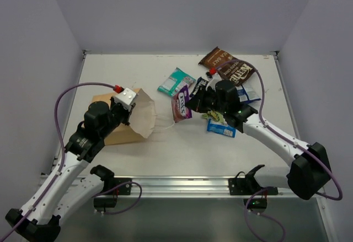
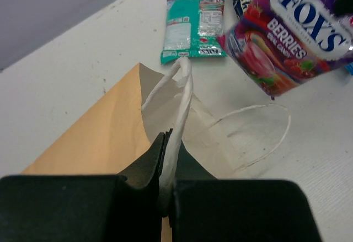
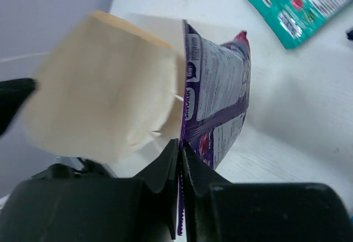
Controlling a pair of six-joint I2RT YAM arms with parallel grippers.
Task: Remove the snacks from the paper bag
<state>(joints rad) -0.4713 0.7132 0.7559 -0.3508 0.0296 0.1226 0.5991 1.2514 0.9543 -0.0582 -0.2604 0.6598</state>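
Note:
The tan paper bag (image 1: 128, 122) lies on its side at the left, mouth facing right. My left gripper (image 2: 169, 149) is shut on its white string handle (image 2: 182, 96) and upper rim. My right gripper (image 3: 181, 149) is shut on the edge of the pink-purple candy pack (image 3: 218, 96), holding it in the air just right of the bag's mouth; the pack also shows in the top view (image 1: 180, 103) and the left wrist view (image 2: 287, 38). The teal-white packet (image 1: 176, 81), brown chip bag (image 1: 227, 66), blue-white packet (image 1: 245, 94) and small blue bar (image 1: 221, 127) lie on the table.
The second string handle (image 2: 265, 132) loops loose on the table in front of the bag's mouth. The snacks lie grouped at the back right of the white table (image 1: 182, 154). Walls close the table at left, back and right.

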